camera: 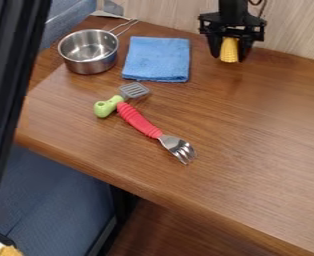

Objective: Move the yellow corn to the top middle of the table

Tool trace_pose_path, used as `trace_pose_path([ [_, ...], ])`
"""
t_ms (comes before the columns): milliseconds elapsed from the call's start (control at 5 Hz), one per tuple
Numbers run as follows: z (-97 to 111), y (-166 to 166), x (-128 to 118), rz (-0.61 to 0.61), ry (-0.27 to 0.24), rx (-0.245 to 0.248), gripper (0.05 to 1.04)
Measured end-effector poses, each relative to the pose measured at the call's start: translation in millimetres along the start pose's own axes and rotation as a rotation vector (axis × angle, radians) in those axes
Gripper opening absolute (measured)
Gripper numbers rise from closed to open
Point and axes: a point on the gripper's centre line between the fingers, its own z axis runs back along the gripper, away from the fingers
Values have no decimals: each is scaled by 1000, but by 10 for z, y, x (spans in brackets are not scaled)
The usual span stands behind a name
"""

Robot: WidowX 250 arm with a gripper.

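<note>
- The claw (pixel 230 56) is beyond the right side of the blue cloth (pixel 156 59) as the camera sees it, its body above and its fingers pointing down.
- Those fingers are parted by roughly the thickness of the yellow corn (pixel 229 49), with one on each side of it; the claw has the corn in its grasp.
- The corn sits upright between them, right of the cloth and apart from it, its rounded lower end showing. Whether that end touches the bench (pixel 253 145) cannot be told.
- Left of the cloth is a metal pot (pixel 88 51), open side up, just beside it. The pot's wire handle (pixel 124 26) slants up and right, toward the cloth's upper left corner.
- Just below the cloth's lower edge is the slotted grey head of a small spatula (pixel 133 90); its green handle slants down and left.
- Below the cloth lies a fork (pixel 145 124), the upper end of its red handle close against the spatula and its metal tines farther down and right, well apart from the cloth.
- Behind the cloth, past the bench's back edge, stands a pale wood-grained wall (pixel 166 15).
</note>
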Motion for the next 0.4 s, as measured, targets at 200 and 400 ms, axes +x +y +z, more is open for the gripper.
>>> trace_pose_path([
  [200,-105,20,-11,-23,32,7,673],
  [400,-105,28,-16,-29,36,16,673],
])
